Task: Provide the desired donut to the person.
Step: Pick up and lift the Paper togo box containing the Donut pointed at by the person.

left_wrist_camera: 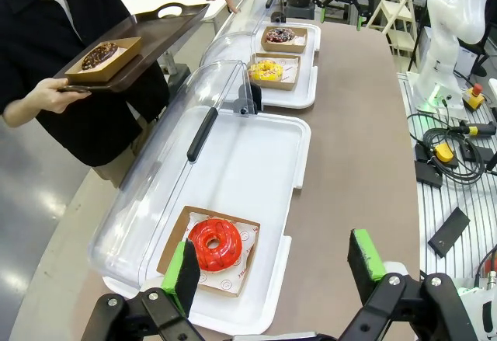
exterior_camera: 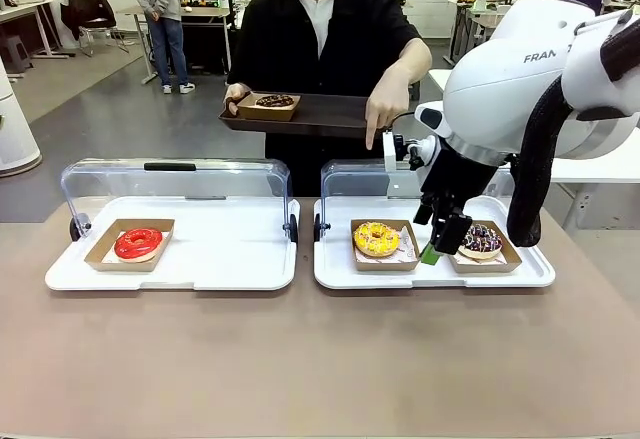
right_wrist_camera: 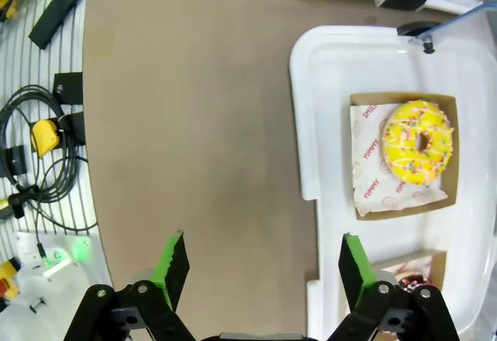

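Note:
The person (exterior_camera: 318, 39) stands at the far side and holds a brown serving tray (exterior_camera: 330, 114) with a boxed chocolate donut (exterior_camera: 274, 102) on it. Their other hand (exterior_camera: 382, 114) points a finger down toward the right white tray (exterior_camera: 340, 269). That tray carries a yellow sprinkled donut (exterior_camera: 377, 239) and a chocolate sprinkled donut (exterior_camera: 482, 240), each in a cardboard box. My right gripper (exterior_camera: 440, 247) hangs open between these two boxes, well above the tray; from the wrist, the right gripper (right_wrist_camera: 262, 252) has the yellow donut (right_wrist_camera: 418, 141) ahead to the right. My left gripper (left_wrist_camera: 273, 259) is open, off to the side, facing a red glazed donut (left_wrist_camera: 214, 243).
The red donut (exterior_camera: 138, 243) sits alone on the left white tray (exterior_camera: 220, 259). Both trays have clear lids (exterior_camera: 175, 184) raised at their far edge. Bare brown table (exterior_camera: 320, 359) spreads in front of the trays. Cables and small devices (left_wrist_camera: 446, 151) lie beside the table.

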